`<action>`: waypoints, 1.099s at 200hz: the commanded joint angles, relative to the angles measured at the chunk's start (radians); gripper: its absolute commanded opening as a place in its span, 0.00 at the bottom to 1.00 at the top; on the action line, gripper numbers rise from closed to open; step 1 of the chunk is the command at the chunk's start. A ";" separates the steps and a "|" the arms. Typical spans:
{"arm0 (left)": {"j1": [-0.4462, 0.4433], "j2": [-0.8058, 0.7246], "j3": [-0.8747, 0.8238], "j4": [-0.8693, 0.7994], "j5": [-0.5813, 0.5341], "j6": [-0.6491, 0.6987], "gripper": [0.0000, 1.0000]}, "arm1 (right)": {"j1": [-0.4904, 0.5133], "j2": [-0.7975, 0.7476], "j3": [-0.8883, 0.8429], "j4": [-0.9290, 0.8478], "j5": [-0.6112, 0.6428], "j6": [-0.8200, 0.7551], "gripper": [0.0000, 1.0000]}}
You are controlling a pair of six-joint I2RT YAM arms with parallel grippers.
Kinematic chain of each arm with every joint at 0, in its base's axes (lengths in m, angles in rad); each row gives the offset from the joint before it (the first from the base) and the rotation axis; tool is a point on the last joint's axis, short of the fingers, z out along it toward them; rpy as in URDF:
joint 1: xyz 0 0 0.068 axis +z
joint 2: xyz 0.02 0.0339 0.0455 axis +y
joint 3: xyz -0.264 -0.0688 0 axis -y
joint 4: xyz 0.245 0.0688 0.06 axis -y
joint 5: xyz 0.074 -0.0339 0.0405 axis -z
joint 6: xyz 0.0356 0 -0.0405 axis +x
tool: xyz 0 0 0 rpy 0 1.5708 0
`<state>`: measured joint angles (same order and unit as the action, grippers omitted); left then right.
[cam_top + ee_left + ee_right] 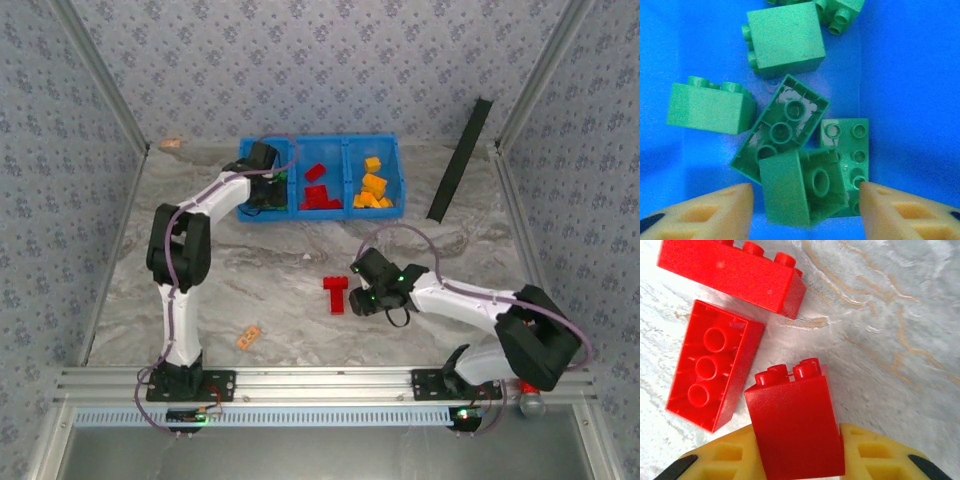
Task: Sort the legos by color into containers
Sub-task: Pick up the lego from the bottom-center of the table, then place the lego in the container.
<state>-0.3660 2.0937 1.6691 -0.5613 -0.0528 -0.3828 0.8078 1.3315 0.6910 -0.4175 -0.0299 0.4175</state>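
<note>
Grey marbled tabletop, flowered wallpaper all round, and the blue bin tray [398,178] sits at twelve o'clock by the far wall. My right gripper [797,452] is closed on a red brick [792,425] near table centre, with the pads pressing both flanks and the studs pointing away from the wrist. Just beside it at ten o'clock lies an upturned red brick [715,365], and beyond that a long red brick [730,275]. My left gripper [805,200] hangs inside the tray's left compartment, jaws spread wide. A green brick [800,187] sits loose between them on the other green bricks [785,40], touching neither pad as far as I can see.

Risks now. The hold looks low on the red brick, so a quick lift could let it swivel out. Its corner is close to the upturned neighbour, and a sideways drag would shove that one. Red belongs in the middle compartment [333,158], right next to my left arm, so I'd judge a clash likely unless the left clears first. A low carry could catch the tray's near wall. There's open table between bricks and tray. A black bar [460,160] lies at two o'clock, so I'll keep off that.
</note>
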 commanded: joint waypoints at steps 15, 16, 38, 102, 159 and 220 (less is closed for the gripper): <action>0.000 -0.104 0.024 -0.020 -0.006 0.029 0.63 | -0.008 -0.111 0.130 -0.162 0.069 -0.014 0.28; 0.000 -0.107 0.024 -0.021 -0.007 0.029 0.63 | -0.008 -0.111 0.134 -0.165 0.069 -0.015 0.28; -0.001 -0.174 0.018 -0.036 0.001 0.043 0.65 | -0.026 -0.100 0.245 -0.215 0.089 -0.071 0.28; -0.004 -0.556 -0.135 -0.125 0.039 0.075 0.67 | -0.136 0.255 0.697 -0.099 0.090 -0.306 0.28; -0.047 -1.024 -0.422 -0.326 0.020 0.018 0.69 | -0.179 0.722 1.204 -0.162 0.104 -0.406 0.29; -0.177 -1.281 -0.586 -0.501 -0.001 -0.175 0.69 | -0.216 1.039 1.569 -0.316 0.191 -0.442 0.30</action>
<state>-0.5133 0.8436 1.1397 -0.9573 -0.0380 -0.4751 0.6109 2.3054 2.1654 -0.6384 0.1101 0.0063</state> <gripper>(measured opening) 0.693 0.320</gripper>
